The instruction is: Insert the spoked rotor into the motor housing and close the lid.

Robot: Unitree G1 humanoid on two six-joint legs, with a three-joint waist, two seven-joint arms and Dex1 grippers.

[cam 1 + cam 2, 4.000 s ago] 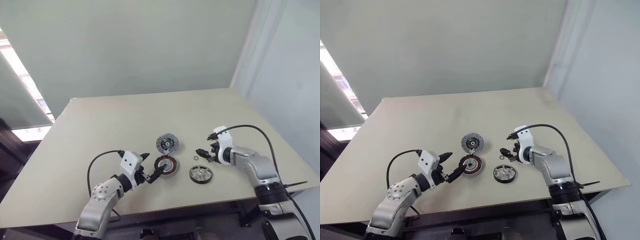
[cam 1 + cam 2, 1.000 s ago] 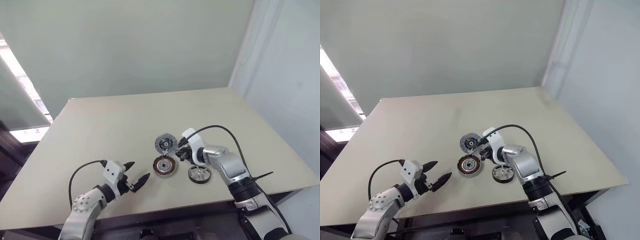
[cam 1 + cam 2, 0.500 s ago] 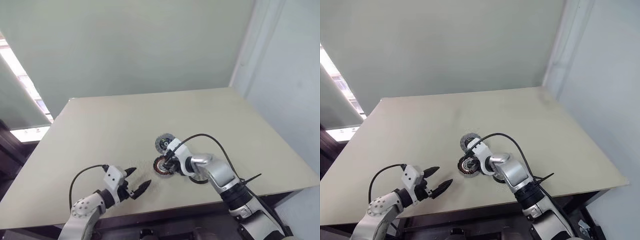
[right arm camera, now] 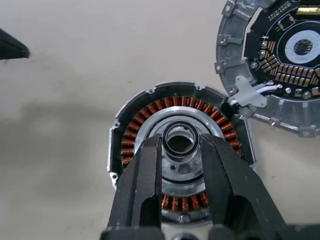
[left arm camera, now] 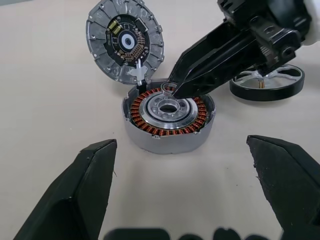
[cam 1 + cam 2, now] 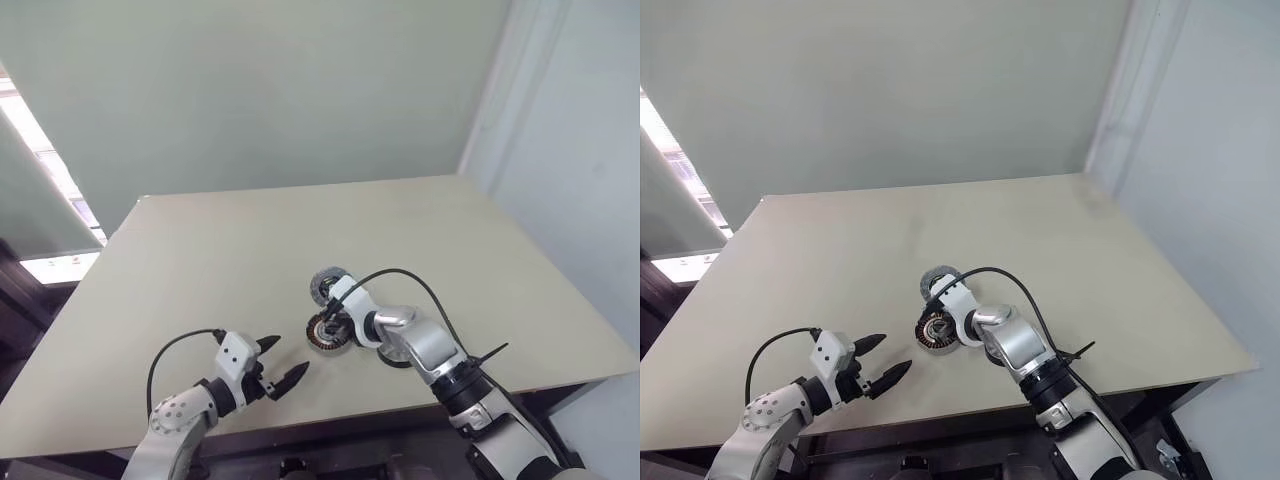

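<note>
At the near edge of the table [image 6: 180, 270], the left gripper [image 6: 283, 363] is held low above the surface with its two fingers spread wide and nothing between them, pointed toward the parts. Further in, the right arm is bent inward, and the right gripper [image 4: 181, 146] is closed on a small ring [image 4: 180, 139] over the centre of the motor housing [image 5: 169, 116]. The spoked rotor [image 5: 267, 81] lies beside the housing. Behind the housing, touching it, the lid [image 5: 125, 40] lies open.
</note>
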